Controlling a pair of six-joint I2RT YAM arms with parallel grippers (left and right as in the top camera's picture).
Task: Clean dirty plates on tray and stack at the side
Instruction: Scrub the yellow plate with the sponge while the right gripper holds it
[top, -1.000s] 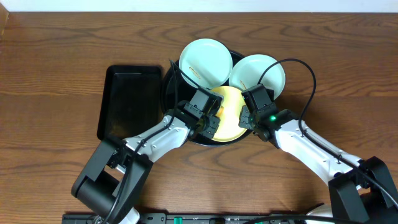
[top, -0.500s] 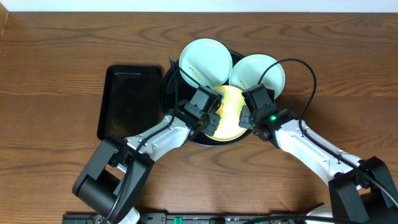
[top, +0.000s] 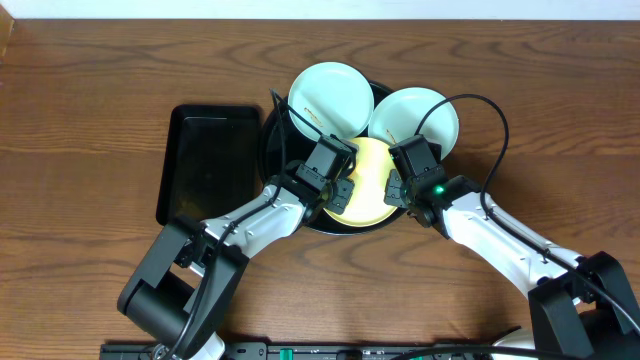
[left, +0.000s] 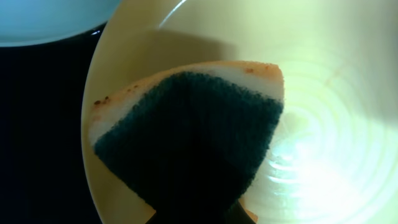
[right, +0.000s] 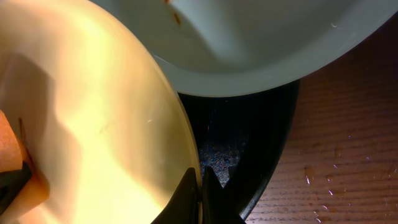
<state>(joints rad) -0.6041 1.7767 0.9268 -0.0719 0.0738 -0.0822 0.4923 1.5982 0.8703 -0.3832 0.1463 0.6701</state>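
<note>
Left pincer (top: 338, 192) pinches a green-faced sponge (left: 186, 124) against the pale yellow round plate (top: 373, 190). Right pincer (right: 200, 186) clamps that plate's rim over the glossy black round tray (right: 249, 143).

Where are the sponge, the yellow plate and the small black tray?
Sponge (left: 193, 143): left wrist view, on its dark scrubby side.
Yellow plate (top: 373, 187): overhead view, on its bare middle.
Small tray (top: 208, 165): overhead view, on its flat floor.

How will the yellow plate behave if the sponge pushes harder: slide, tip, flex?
The yellow plate looks rigid, so it likely won't flex. It rests on the glossy black tray, so it may slide. The right pincer pinches only its thin rim, so a sponge push might pivot it.
</note>
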